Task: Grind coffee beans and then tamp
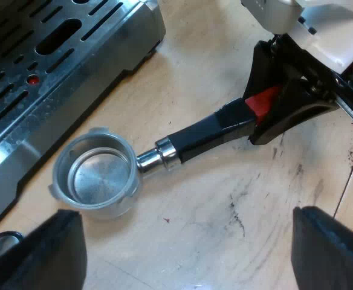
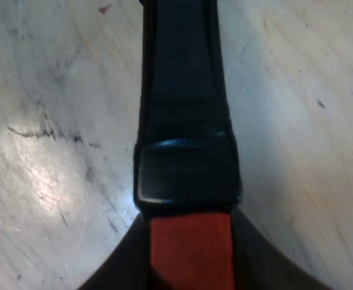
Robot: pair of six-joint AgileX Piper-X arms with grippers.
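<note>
Left gripper [image 1: 182, 241] hangs with its two black fingers spread wide, holding and touching nothing, above the wooden table [image 1: 237, 205]. Just beyond its fingertips the metal holder [image 1: 98, 175] lies flat on the wood, with its round basket empty and facing up. Right gripper [image 2: 191, 257] is closed narrowly on the red end [image 2: 191, 248] of the holder's dark handle [image 2: 185, 109], one finger against each side, at the tip of the holder farthest from the left fingers. Past the basket, the slotted metal drip tray [image 1: 55, 66] of the espresso machine sits just beside it.
</note>
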